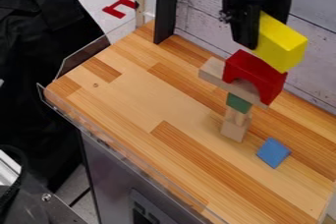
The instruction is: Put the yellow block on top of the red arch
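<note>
The black gripper [257, 24] hangs at the top right, shut on the yellow block [281, 42], which is tilted in its hold. Just below the block is the red arch [255, 73]; whether the two touch I cannot tell. The arch rests with its opening down on a natural wood plank [230, 81]. Under the plank stand a green block [238, 103] and natural wood pieces [234, 127], forming a narrow tower on the wooden table.
A blue block [273, 153] lies on the table [138, 100] right of the tower's foot. White plank wall [205, 12] rises behind, with a black post [166, 7] at the table's back corner. A clear rim edges the table's left side.
</note>
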Robot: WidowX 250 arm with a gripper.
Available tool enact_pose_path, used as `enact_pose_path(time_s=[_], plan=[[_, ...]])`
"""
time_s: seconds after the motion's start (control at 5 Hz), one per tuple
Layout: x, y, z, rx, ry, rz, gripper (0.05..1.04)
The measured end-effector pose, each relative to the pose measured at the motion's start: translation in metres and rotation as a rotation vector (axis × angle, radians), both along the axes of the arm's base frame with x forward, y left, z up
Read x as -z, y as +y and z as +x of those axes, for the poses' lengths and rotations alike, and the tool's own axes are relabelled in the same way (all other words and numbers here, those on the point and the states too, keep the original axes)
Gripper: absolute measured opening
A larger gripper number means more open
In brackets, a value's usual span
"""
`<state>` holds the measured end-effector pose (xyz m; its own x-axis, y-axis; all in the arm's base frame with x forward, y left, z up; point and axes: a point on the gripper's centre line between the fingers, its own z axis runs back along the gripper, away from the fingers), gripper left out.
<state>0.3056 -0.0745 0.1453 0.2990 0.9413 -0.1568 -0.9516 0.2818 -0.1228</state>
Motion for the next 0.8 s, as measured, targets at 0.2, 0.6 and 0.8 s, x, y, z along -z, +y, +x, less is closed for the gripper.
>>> enact_pose_path(time_s=[0.2,0.6,0.8], plan=[[0.001,-0.002,0.002,0.003,-0.009,0.003,0.576],[0.007,-0.003,0.001,-0.001,0.003,0.002,0.576],[0.013,0.002,-0.002,-0.015,0.018,0.013,0.576]])
